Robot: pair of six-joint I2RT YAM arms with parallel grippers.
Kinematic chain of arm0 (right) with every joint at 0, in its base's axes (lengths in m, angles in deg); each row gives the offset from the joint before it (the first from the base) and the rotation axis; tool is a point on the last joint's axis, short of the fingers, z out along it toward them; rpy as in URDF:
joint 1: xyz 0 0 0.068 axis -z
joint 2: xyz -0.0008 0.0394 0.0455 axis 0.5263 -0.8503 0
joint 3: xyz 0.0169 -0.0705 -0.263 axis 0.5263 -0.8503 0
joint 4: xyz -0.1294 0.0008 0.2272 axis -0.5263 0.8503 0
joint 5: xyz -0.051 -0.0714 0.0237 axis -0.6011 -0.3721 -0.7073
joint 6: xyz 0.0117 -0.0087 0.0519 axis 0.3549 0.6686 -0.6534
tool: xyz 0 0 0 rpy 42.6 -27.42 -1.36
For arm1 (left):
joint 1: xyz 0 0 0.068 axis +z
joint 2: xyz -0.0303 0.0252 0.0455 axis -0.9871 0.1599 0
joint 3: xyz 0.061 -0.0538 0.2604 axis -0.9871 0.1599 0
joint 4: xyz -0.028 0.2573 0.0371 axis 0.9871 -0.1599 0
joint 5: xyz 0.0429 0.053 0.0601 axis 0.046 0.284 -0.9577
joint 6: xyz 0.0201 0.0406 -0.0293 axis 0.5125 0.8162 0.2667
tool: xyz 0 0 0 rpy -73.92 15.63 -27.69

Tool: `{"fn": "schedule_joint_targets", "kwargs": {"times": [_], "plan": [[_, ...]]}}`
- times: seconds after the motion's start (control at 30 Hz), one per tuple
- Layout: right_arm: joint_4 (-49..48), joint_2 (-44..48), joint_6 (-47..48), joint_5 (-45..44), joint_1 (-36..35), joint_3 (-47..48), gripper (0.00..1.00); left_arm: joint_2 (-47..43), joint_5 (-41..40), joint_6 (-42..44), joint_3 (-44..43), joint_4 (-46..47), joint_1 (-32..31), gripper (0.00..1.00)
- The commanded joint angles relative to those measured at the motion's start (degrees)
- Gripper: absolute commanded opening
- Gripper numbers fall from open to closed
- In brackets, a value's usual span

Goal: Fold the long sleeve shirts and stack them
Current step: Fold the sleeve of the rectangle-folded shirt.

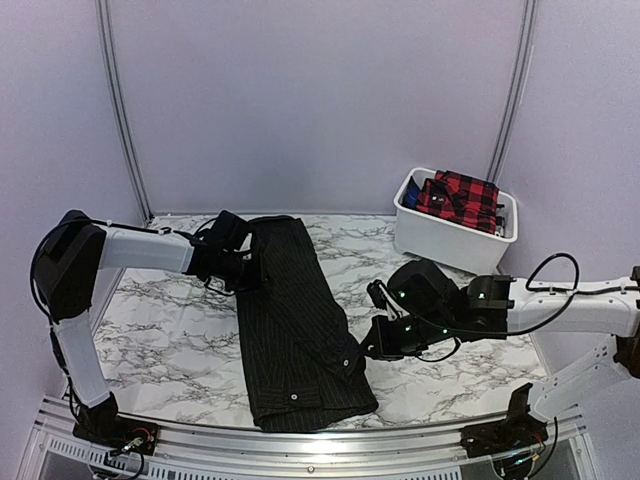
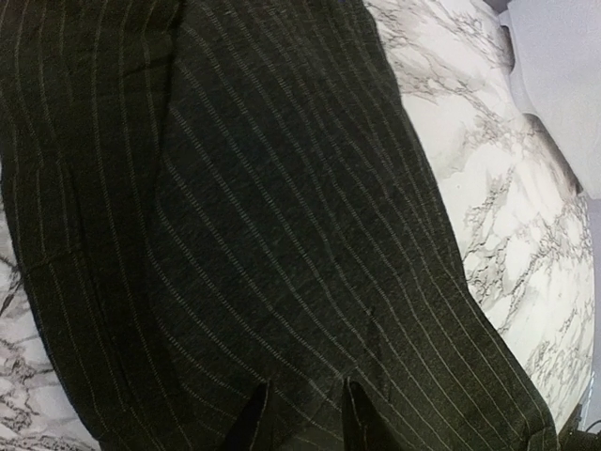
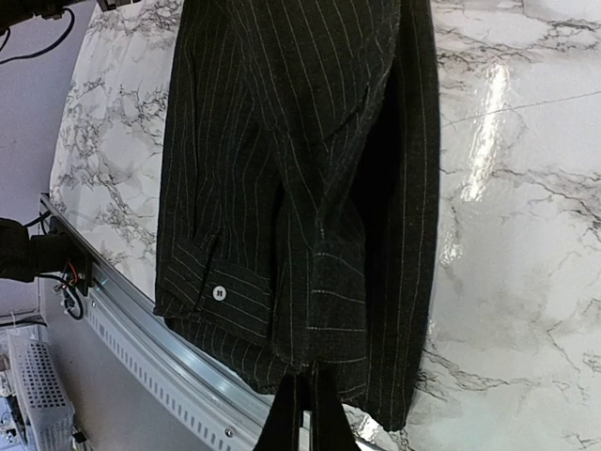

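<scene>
A black pinstriped long sleeve shirt (image 1: 295, 320) lies folded into a long strip down the middle of the marble table (image 1: 170, 330). Its buttoned cuff (image 3: 218, 292) sits near the front edge. My left gripper (image 1: 248, 268) is at the shirt's far left edge. In the left wrist view the shirt (image 2: 282, 188) fills the frame, and my left gripper (image 2: 305, 418) has its fingers narrowly apart with the cloth beneath them. My right gripper (image 1: 372, 345) is shut at the shirt's near right edge. In the right wrist view its tips (image 3: 305, 413) pinch the cuff end of the folded-over sleeve. Another shirt, red-and-black plaid (image 1: 458, 196), lies in a bin.
The white plastic bin (image 1: 440, 238) stands at the back right of the table. A metal rail (image 1: 300, 445) runs along the front edge, close under the shirt's lower end. Pale walls enclose the back and both sides.
</scene>
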Motion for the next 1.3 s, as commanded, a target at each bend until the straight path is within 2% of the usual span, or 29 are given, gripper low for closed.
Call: {"fn": "schedule_joint_targets", "kwargs": {"times": [0.0,0.3,0.97,1.1,1.27], "plan": [[0.44,-1.65,0.64,0.10,-0.46,3.70,0.00,-3.63,-3.24,-4.17,3.27,-3.88,0.16,0.27],[-0.35,-2.97,1.22,0.20,-0.50,4.03,0.00,-2.85,-0.28,-9.71,5.51,-1.16,0.16,0.36],[-0.39,-2.71,1.97,-0.62,-0.42,3.68,0.00,-0.81,-2.05,-14.12,6.08,0.61,-0.01,0.36],[-0.27,-2.62,1.94,-0.63,-0.40,3.68,0.00,0.29,-2.09,-13.97,5.12,0.82,-0.02,0.34],[0.31,-2.29,1.94,-0.89,-0.40,3.94,0.00,0.98,-2.32,-14.01,4.50,1.28,-0.02,0.24]]}}
